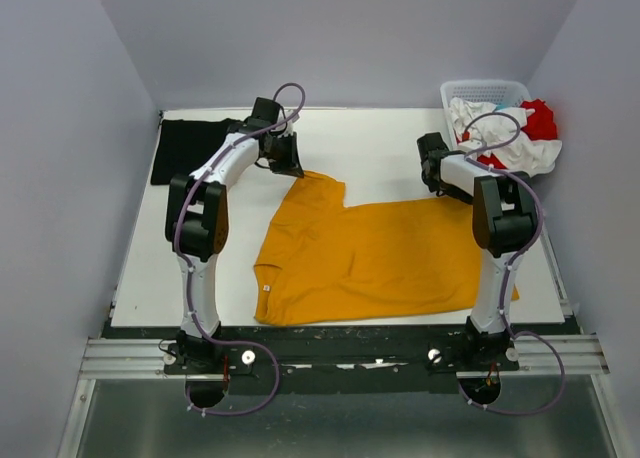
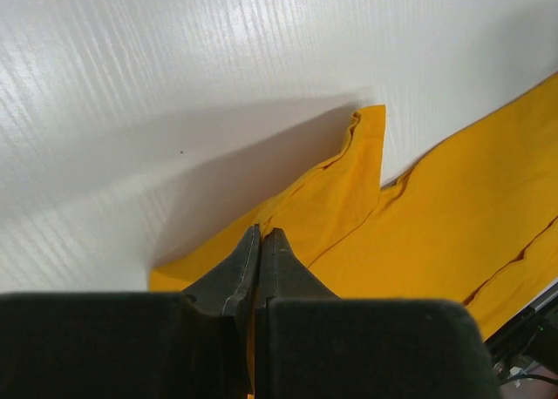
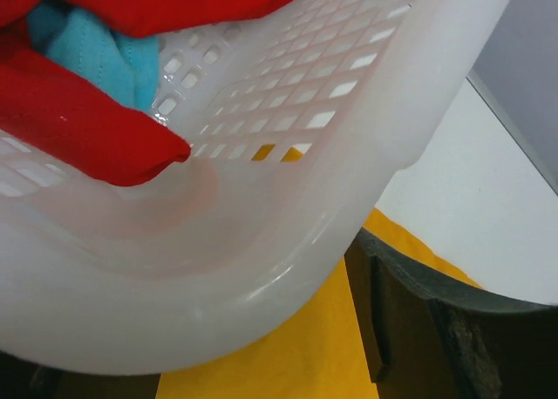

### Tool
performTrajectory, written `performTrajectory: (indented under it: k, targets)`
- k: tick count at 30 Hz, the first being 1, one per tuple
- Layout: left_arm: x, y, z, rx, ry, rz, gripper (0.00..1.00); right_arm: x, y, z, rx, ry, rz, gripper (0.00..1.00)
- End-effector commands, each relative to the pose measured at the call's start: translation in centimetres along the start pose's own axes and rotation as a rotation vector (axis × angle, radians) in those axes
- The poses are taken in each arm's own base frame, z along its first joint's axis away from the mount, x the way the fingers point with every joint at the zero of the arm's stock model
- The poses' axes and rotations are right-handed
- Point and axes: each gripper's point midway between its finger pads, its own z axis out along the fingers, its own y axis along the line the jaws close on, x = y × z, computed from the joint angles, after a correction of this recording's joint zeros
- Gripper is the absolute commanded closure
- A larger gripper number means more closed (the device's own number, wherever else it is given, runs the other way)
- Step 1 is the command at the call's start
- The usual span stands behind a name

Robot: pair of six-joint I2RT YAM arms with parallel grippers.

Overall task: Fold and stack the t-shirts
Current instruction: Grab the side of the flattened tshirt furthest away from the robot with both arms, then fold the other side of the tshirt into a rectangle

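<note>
The mustard t-shirt point(image 1: 370, 258) lies spread flat on the white table, with one sleeve point(image 1: 320, 188) pointing to the back. My left gripper point(image 1: 287, 161) is at that sleeve's far edge. In the left wrist view its jaws point(image 2: 261, 235) are pressed together on the mustard cloth point(image 2: 349, 190). A folded black t-shirt point(image 1: 190, 148) lies at the back left. White point(image 1: 500, 143) and red point(image 1: 540, 118) shirts fill the basket. My right gripper point(image 1: 432, 168) is open over the mustard shirt's back right edge point(image 3: 296, 347), close against the basket; only one finger point(image 3: 410, 312) shows plainly.
The white lattice basket point(image 1: 485, 86) stands at the back right corner; its wall point(image 3: 288, 199) fills the right wrist view, with red cloth point(image 3: 87, 129) and a teal item point(image 3: 96, 50) inside. Grey walls enclose the table on three sides.
</note>
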Motion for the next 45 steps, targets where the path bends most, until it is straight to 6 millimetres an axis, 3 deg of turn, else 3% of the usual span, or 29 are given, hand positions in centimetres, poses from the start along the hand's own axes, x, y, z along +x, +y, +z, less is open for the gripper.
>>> performTrajectory:
  k: [1,6,13,17,21,26,29,32,41,45]
  targets:
    - [-1.9,-0.7,-2.3,0.028,-0.069,0.029,1.0,2.0,-1.6,1.8,0.076,0.043,-0.039,0.29]
    - [-1.9,-0.6,-2.4,0.033,-0.072,0.035,1.0,1.7,-2.7,1.9,0.115,0.016,-0.029,0.46]
    - [-2.0,-0.9,-2.9,0.036,-0.086,0.051,1.0,1.6,-1.6,2.5,0.112,0.011,-0.031,0.7]
    - [-2.1,-0.9,-3.1,0.033,-0.09,0.056,1.0,1.8,-1.1,2.8,0.111,0.016,-0.024,0.78]
    - [-2.2,-1.1,-3.1,0.045,-0.091,0.063,1.0,1.6,-0.8,2.7,0.093,0.014,0.0,0.99]
    - [-2.2,-2.5,-4.0,0.08,-0.1,0.126,1.0,-0.2,0.1,1.8,0.009,-0.006,0.052,0.99]
    - [-1.1,-4.1,-4.3,0.087,-0.103,0.21,1.0,-1.0,-0.1,0.7,-0.054,-0.009,0.092,0.99]
    - [0.6,-6.2,-4.5,0.111,-0.097,0.278,1.0,-0.5,-0.7,-0.2,-0.106,0.0,0.102,0.99]
    - [6.2,-9.9,-6.1,0.146,-0.102,0.362,1.0,1.3,-3.5,-2.8,-0.159,0.01,0.117,0.99]
    - [9.3,-10.1,-6.3,0.126,-0.083,0.357,1.0,1.8,-4.9,-3.7,-0.17,0.012,0.139,0.99]
